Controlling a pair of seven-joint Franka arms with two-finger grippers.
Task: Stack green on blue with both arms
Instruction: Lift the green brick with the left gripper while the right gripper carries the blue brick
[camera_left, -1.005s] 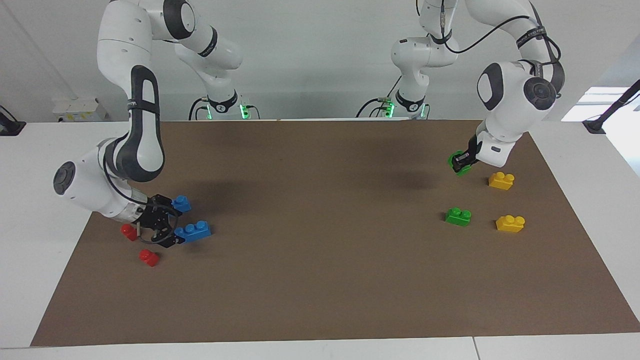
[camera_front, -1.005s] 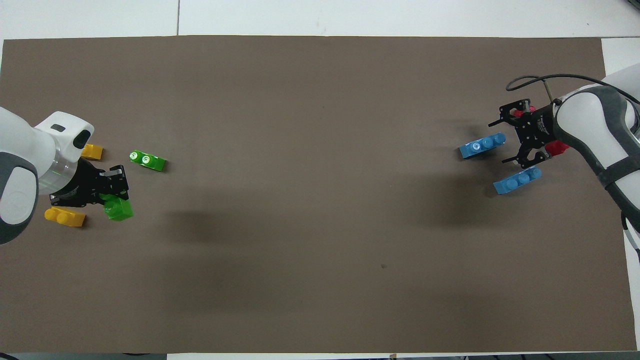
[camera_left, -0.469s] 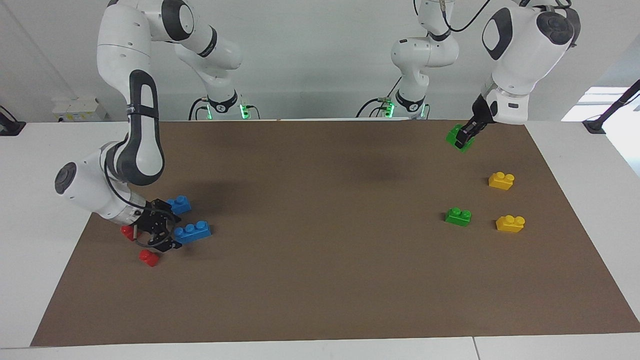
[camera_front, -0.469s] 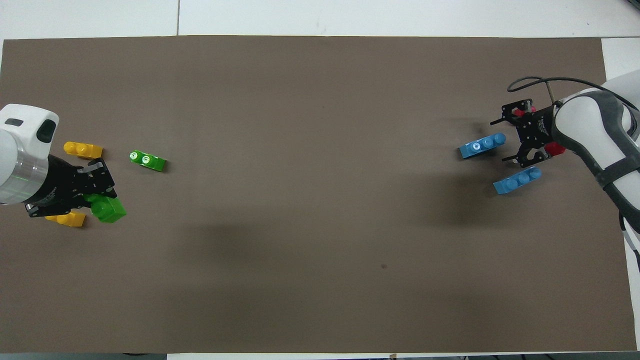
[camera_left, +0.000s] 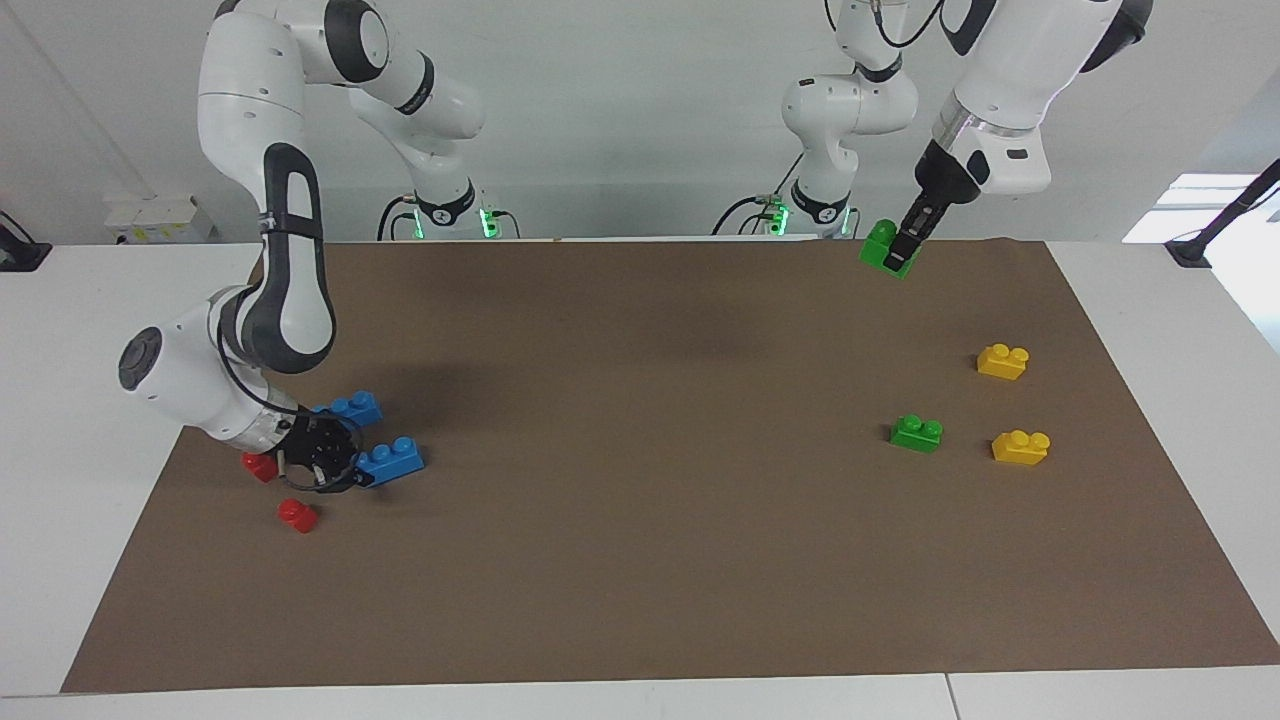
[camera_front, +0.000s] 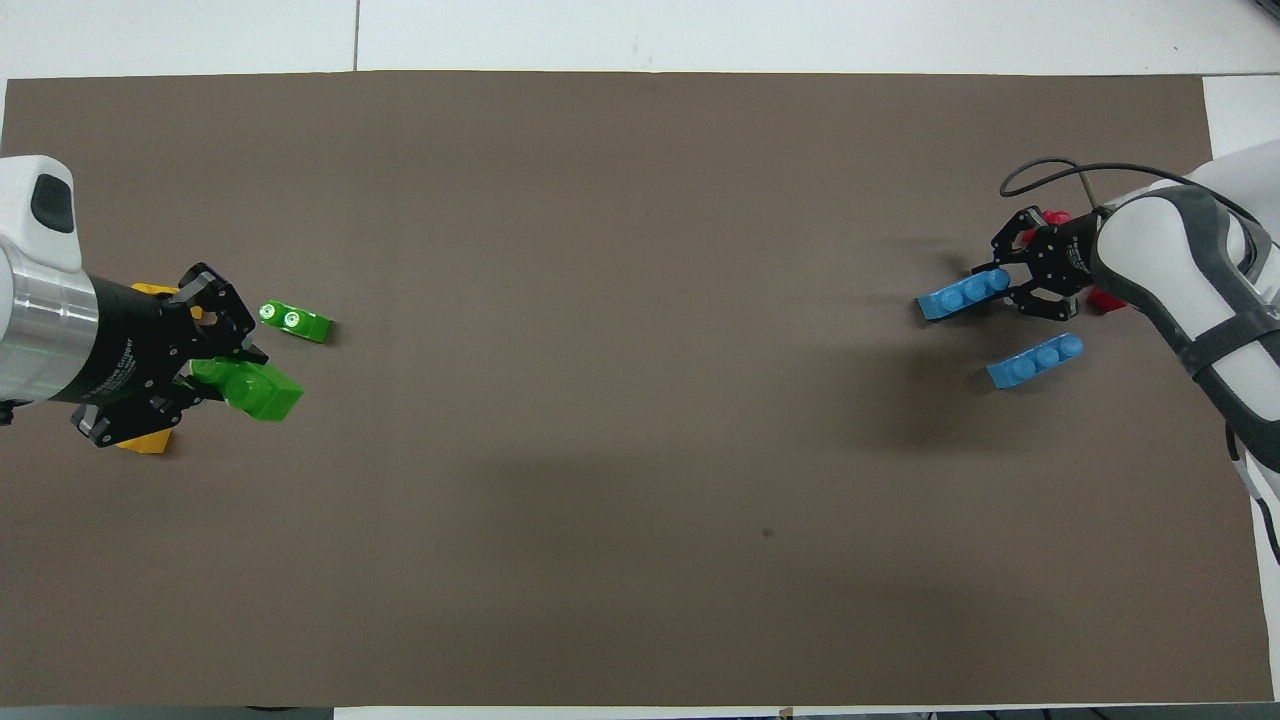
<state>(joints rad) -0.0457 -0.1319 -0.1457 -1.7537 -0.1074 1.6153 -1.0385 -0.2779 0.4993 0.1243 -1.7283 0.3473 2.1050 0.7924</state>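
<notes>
The left gripper (camera_left: 908, 245) clamps a green (camera_left: 882, 247) aloft, ready for stacking. The right gripper (camera_left: 335, 462), closed, grips a blue (camera_left: 392, 460) on the surface (camera_left: 640, 560).

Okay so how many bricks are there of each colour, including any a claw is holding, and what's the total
Green: 2, one held up by the left claw at, one on the mat
Blue: 2
Yellow: 2
Red: 2
Total: 8
</notes>
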